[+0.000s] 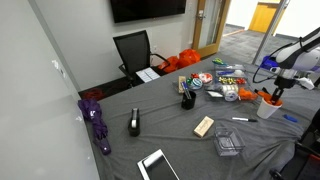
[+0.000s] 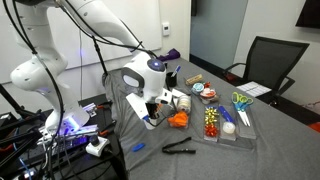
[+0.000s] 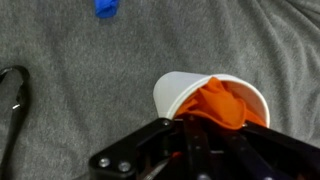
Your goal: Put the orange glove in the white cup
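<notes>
The white cup [image 3: 180,92] stands upright on the grey cloth; it also shows near the table's edge in an exterior view [image 1: 267,110]. The orange glove [image 3: 222,104] is bunched inside the cup's mouth and rises above the rim; its top shows in an exterior view [image 1: 273,99]. My gripper [image 3: 200,135] is directly over the cup, its fingers closed together on the glove's upper part. In both exterior views the gripper [image 1: 276,88] [image 2: 158,100] hangs low over the table, and in one it hides most of the cup.
A black tool [image 3: 10,100] lies on the cloth to the left and a blue piece [image 3: 106,7] at the top. A clear tray of small items [image 1: 225,78], a black cup [image 1: 187,97], a wooden block [image 1: 204,126], a clear box [image 1: 228,142] and a stapler [image 1: 134,122] sit on the table.
</notes>
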Robot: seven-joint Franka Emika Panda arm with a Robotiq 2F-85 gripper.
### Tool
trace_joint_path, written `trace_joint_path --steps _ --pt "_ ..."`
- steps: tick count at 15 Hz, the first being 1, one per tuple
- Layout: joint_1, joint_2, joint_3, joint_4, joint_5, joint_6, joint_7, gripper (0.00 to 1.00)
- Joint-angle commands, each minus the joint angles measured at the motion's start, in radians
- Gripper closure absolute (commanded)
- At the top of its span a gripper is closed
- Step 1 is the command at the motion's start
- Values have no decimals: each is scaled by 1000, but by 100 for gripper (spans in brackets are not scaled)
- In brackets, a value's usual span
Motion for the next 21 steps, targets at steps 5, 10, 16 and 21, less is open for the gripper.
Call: trace_joint_path --steps 5,10,16,21 --pt "-14 -27 21 -46 9 32 -24 100" --pt "-5 -69 12 -83 -17 32 -18 100" --pt "-1 -112 6 -116 -22 46 -28 45" --pt "6 -169 1 -144 -16 42 -34 11"
